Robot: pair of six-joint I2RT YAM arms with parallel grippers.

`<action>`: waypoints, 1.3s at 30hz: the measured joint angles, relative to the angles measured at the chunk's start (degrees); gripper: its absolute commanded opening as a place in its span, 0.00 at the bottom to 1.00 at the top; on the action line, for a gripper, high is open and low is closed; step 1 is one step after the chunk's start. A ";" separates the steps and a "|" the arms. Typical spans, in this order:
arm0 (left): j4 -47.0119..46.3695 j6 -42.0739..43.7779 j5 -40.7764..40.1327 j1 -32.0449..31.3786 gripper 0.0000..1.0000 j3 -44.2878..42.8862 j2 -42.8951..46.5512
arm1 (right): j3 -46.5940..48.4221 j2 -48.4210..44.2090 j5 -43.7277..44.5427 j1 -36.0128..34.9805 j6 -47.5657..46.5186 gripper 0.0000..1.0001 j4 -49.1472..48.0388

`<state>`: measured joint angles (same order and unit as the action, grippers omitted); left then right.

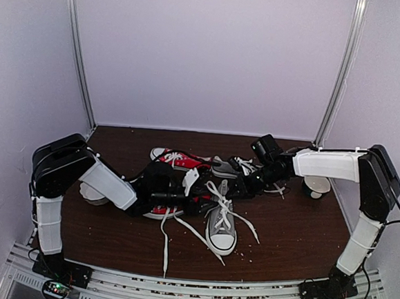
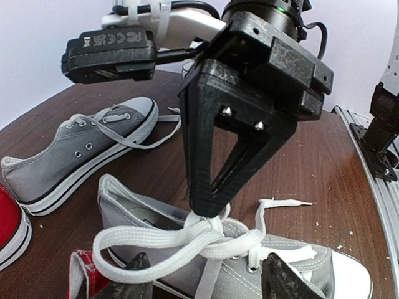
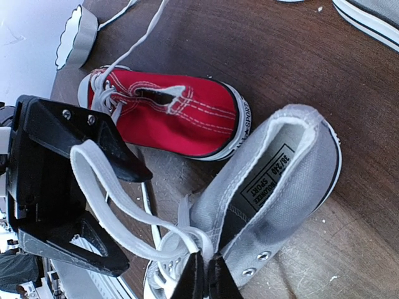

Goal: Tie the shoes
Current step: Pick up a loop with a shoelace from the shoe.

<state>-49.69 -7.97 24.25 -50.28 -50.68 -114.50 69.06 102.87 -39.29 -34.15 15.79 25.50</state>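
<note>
I've got the right pincer (image 2: 206, 210) coming down from above onto the near grey sneaker (image 1: 222, 229). Its 2 fingers are pressed together on the white lace (image 2: 149, 240), right where the strands cross over the tongue. My left pincer (image 3: 136, 218) sits just left of that spot with its jaws apart. From the right wrist view, a loop of the same lace runs around 1 of its fingers. That sneaker stands on its sole at the middle of the bench (image 1: 291, 226), toe cap toward the near edge, with its loose lace ends trailing left and right. The second grey sneaker (image 2: 81, 149) stands farther back, apart from the first, its laces slack. A red sneaker (image 3: 181, 118) lies just left of the near grey one, partly under my left arm.
</note>
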 measured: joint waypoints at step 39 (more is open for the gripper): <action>9.77 9.40 5.51 -0.07 0.49 -8.52 -4.37 | -1.73 -3.13 -3.17 -0.17 -0.90 0.01 -2.14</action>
<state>-39.92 1.43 29.76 -50.35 -59.20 -118.87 67.33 99.74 -42.46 -34.33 14.90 23.35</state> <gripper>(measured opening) 0.548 0.010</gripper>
